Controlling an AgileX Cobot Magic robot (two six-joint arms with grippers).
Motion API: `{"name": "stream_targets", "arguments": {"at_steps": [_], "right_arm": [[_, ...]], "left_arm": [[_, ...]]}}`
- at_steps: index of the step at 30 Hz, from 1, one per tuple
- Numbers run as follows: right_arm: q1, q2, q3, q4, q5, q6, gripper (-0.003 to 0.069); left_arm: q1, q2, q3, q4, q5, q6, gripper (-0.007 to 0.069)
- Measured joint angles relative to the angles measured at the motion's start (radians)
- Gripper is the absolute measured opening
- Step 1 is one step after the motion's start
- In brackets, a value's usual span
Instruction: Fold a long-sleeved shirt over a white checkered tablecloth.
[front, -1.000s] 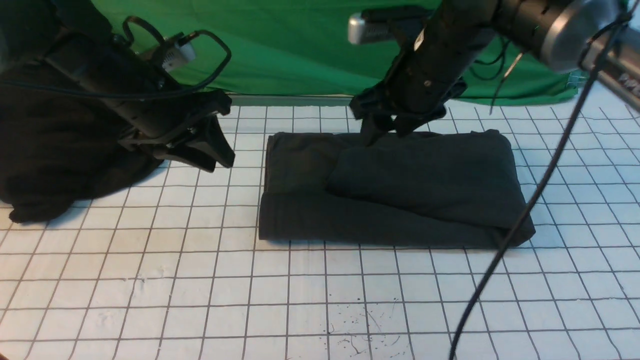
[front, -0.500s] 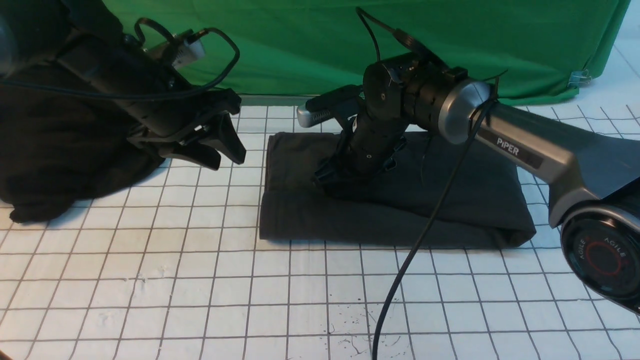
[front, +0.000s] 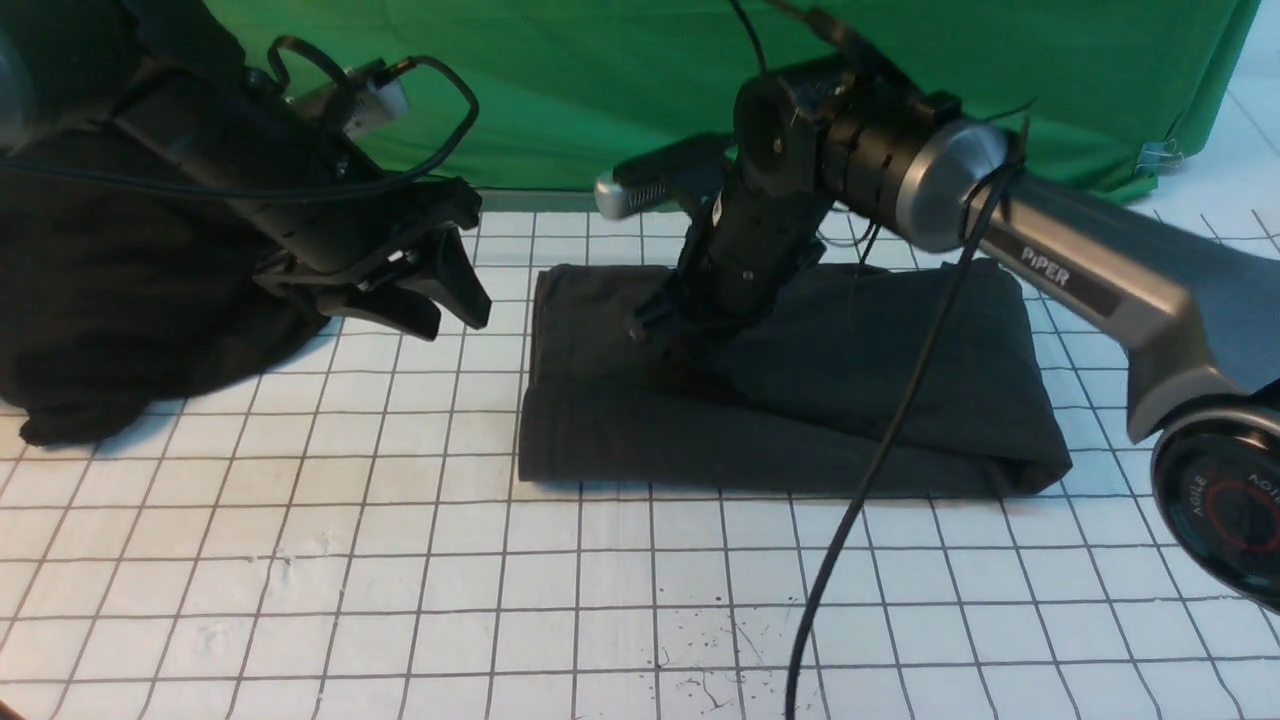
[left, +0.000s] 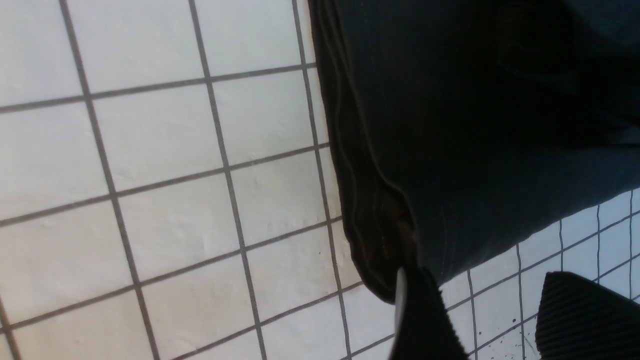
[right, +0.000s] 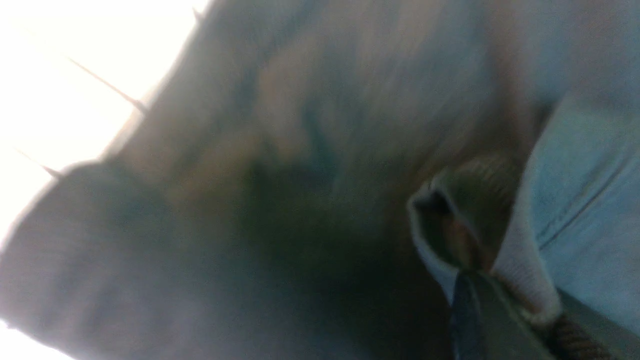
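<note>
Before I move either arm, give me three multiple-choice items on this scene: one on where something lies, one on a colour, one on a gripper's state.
1. Where does the black heap of cloth lie relative to the folded long-sleeved shirt?
A. on top of it
B. on the robot's left of it
C. on the robot's right of it

2. What colour is the fabric backdrop?
A. blue
B. red
C. green

3. How is the left gripper?
A. open, holding nothing
B. shut on the shirt
C. shut on a cable

Answers:
1 B: the heap sits at the front view's left edge, with bare cloth squares between it and the shirt.
2 C: plain green cloth hangs behind the white checkered tablecloth.
3 A: in the left wrist view its fingers stand apart with nothing between them.
</note>
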Motion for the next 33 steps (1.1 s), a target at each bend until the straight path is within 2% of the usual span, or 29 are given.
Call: {"name": "stream_targets", "arguments": {"at_steps": [7, 12, 16, 19, 20, 21, 23, 24, 25, 27, 30, 32, 33], "right_arm": [[0.008, -0.048, -0.121, 0.057, 0.007, 0.042, 0.0027], [0.057, -0.025, -0.123, 0.084, -0.08, 0.07, 0.0037], [0.096, 0.027, -0.123, 0.088, -0.144, 0.082, 0.0078], [0.113, 0.061, -0.123, 0.092, -0.161, 0.108, 0.015], [0.117, 0.08, -0.123, 0.095, -0.164, 0.125, 0.0215], [0.117, 0.08, -0.123, 0.096, -0.164, 0.129, 0.0234], [0.115, 0.083, -0.13, 0.099, -0.141, 0.153, 0.0373], [0.114, 0.083, -0.132, 0.099, -0.141, 0.155, 0.0373], [0.106, 0.075, -0.155, 0.1, -0.101, 0.155, 0.0441], [0.087, 0.054, -0.199, 0.1, -0.002, 0.141, 0.049], [0.058, 0.017, -0.251, 0.092, 0.118, 0.104, 0.0494], [0.022, -0.048, -0.267, 0.079, 0.151, 0.092, 0.0435], [0.001, -0.079, -0.27, 0.074, 0.16, 0.084, 0.0367]], "left_arm": [[0.0, 0.0, 0.0, 0.0, -0.002, 0.0, 0.0318], [0.0, 0.0, 0.0, 0.02, -0.007, 0.0, 0.0318], [0.0, 0.0, 0.0, 0.032, -0.008, 0.0, 0.0318], [0.0, 0.0, 0.0, 0.041, -0.01, 0.0, 0.0318], [0.0, 0.0, 0.0, 0.044, -0.01, 0.0, 0.0318], [0.0, 0.0, 0.0, 0.044, -0.01, 0.0, 0.0318], [0.0, 0.0, 0.0, 0.044, -0.007, 0.0, 0.0318], [0.0, 0.0, 0.0, 0.045, -0.007, 0.0, 0.0318], [0.0, 0.0, 0.0, 0.045, -0.007, 0.0, 0.0318], [0.0, 0.0, 0.0, 0.044, -0.006, 0.0, 0.0318], [0.0, 0.001, 0.0, 0.041, 0.0, -0.018, 0.0318], [-0.004, 0.001, 0.0, 0.016, 0.007, -0.028, 0.0318], [-0.011, 0.001, 0.0, 0.0, 0.012, -0.03, 0.0314]]}}
